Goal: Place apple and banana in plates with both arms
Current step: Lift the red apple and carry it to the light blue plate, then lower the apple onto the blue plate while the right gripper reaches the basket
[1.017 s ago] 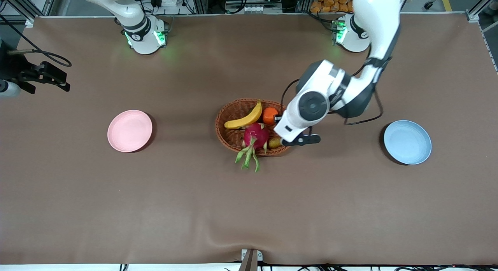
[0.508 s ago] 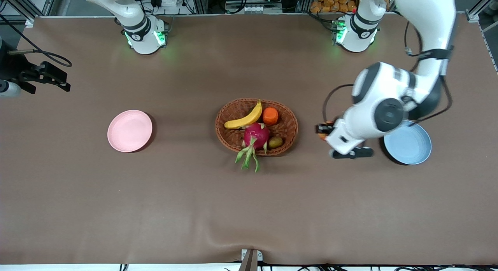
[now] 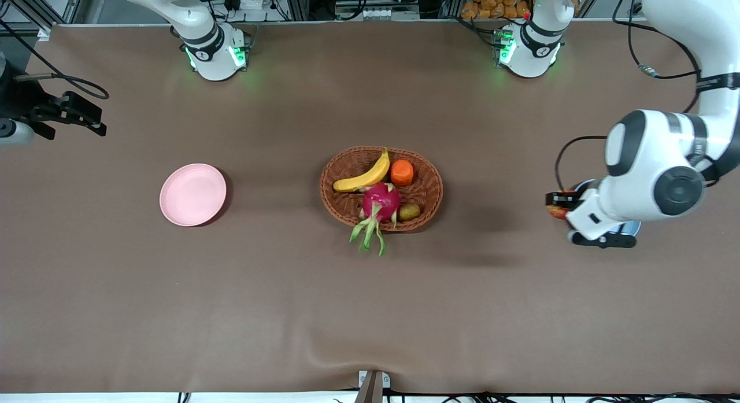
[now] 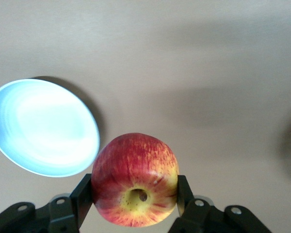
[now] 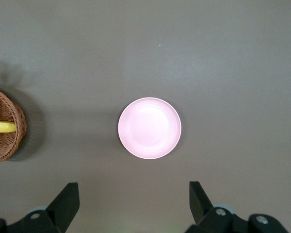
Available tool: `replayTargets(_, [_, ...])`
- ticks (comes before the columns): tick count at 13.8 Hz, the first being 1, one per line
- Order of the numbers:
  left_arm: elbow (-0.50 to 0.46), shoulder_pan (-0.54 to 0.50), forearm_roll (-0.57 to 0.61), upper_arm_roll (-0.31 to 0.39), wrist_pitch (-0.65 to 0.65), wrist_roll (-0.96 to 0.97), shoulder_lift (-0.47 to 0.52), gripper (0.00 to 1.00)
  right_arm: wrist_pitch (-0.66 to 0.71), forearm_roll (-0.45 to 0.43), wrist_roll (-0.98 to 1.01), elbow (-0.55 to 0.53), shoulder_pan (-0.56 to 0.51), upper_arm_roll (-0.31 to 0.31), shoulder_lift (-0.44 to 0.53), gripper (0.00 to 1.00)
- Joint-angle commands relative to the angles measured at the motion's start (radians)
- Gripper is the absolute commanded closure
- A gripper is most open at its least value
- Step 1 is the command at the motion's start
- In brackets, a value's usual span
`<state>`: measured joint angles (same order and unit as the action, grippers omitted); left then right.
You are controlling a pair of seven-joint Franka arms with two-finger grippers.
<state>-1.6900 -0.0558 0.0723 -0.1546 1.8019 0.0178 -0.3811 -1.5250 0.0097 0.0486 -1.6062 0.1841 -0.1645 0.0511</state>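
Observation:
My left gripper (image 3: 558, 205) is shut on the red-and-yellow apple (image 3: 556, 210) and holds it in the air over the table, just at the light blue plate's (image 3: 631, 228) edge toward the basket. The left arm covers most of that plate. In the left wrist view the apple (image 4: 136, 170) sits between the fingers (image 4: 83, 194) and the blue plate (image 4: 43, 128) lies empty beside it. The banana (image 3: 363, 173) lies in the woven basket (image 3: 430, 186). My right gripper (image 5: 132, 191) is open and empty, waiting high over the right arm's end of the table, above the empty pink plate (image 5: 149, 128).
The basket also holds an orange fruit (image 3: 402, 172), a magenta dragon fruit (image 3: 380, 202) and a small brown fruit (image 3: 409, 211). The pink plate (image 3: 192, 194) lies toward the right arm's end. The basket's edge shows in the right wrist view (image 5: 9, 131).
My left gripper has carried the apple from the basket across the table to the blue plate's edge. The right arm has not moved.

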Motion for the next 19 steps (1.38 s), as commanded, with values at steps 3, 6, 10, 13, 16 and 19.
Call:
replayTargets(3, [-0.157, -0.127, 0.021, -0.013, 0.126, -0.142, 0.038, 0.59, 0.005, -0.005, -0.051, 0.022, 0.071, -0.006, 0.0, 0.0])
replayTargets(6, [-0.19, -0.206, 0.116, -0.017, 0.207, -0.168, 0.019, 0.59, 0.005, -0.007, -0.07, 0.022, 0.077, -0.004, 0.0, 0.0])
replayTargets(10, [-0.23, -0.295, 0.123, -0.017, 0.313, -0.301, -0.038, 0.59, 0.005, -0.007, -0.07, 0.022, 0.075, -0.006, -0.002, 0.0])
replayTargets(13, [-0.319, -0.326, 0.123, -0.019, 0.43, -0.305, -0.033, 0.57, 0.0, -0.004, -0.073, 0.022, 0.103, -0.004, -0.002, 0.0])
replayTargets(16, [-0.323, -0.325, 0.123, -0.019, 0.438, -0.305, -0.041, 0.56, -0.021, -0.008, -0.203, 0.023, 0.224, -0.004, -0.013, 0.0])
replayTargets(19, [-0.321, -0.326, 0.123, -0.019, 0.459, -0.306, -0.053, 0.48, -0.073, -0.016, -0.499, 0.023, 0.372, -0.004, -0.049, 0.0])
